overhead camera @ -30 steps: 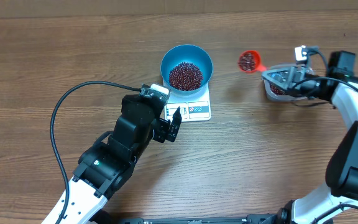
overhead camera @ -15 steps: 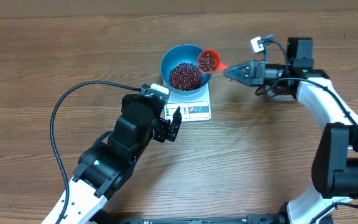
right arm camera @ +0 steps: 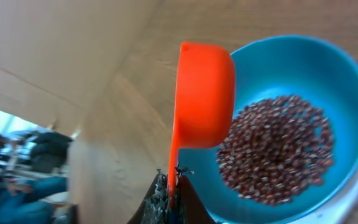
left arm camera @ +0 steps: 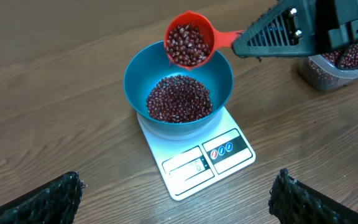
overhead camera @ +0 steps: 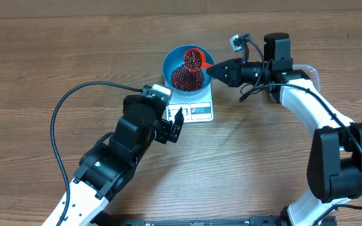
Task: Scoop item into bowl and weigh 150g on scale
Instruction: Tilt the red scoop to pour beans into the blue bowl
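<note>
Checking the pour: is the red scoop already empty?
No, the red scoop is full of beans, held over the blue bowl.

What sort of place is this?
Probably a lab or office robot bench, not a kitchen: a wood-grain table, a black cable looping from the left arm, and a scale carrying a blue bowl.

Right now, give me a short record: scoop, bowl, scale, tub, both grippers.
scoop: orange, loaded with beans, held over the bowl
bowl: blue, on the scale, heap of beans inside
scale: white, display unreadable
tub: clear, beans inside, partly hidden by right arm
right gripper: shut on scoop handle
left gripper: open, empty, near the scale
</note>
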Motion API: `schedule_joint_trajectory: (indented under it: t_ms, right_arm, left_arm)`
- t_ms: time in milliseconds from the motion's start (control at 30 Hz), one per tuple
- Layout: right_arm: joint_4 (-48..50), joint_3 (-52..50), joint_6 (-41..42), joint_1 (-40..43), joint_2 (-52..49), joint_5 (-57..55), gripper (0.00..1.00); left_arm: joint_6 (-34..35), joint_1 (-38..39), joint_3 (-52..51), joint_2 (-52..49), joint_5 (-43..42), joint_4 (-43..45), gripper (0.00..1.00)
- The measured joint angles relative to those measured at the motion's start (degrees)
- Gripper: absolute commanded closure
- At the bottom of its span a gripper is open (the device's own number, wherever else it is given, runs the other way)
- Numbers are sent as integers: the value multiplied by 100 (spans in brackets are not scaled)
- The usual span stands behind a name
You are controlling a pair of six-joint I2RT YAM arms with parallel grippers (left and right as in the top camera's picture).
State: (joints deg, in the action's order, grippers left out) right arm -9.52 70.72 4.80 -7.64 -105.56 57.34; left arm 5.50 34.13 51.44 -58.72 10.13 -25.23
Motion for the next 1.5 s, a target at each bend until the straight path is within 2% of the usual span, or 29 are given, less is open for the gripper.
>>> schedule_joint_trajectory:
  t_ms: [400, 767, 1133, 1333, 1500]
  right_arm:
    - [-66, 0, -1547, -7, 0, -876, 96]
    - [-299, 0, -3950, -170, 0, -1130, 96]
    - [-243, 0, -5731, -289, 0, -1130, 96]
    - [-2, 0, -6214, -289, 0, -1132, 96]
    - [7, 0, -6249, -289, 0, -1130, 96]
  left_arm:
    - [0, 0, 0, 0, 0, 0, 0]
    - [0, 0, 0, 0, 2, 0, 1]
    - [0, 0, 0, 0, 0, 0, 1]
    - [0, 0, 0, 0, 2, 0, 0]
    - [0, 0, 0, 0, 2, 0, 1]
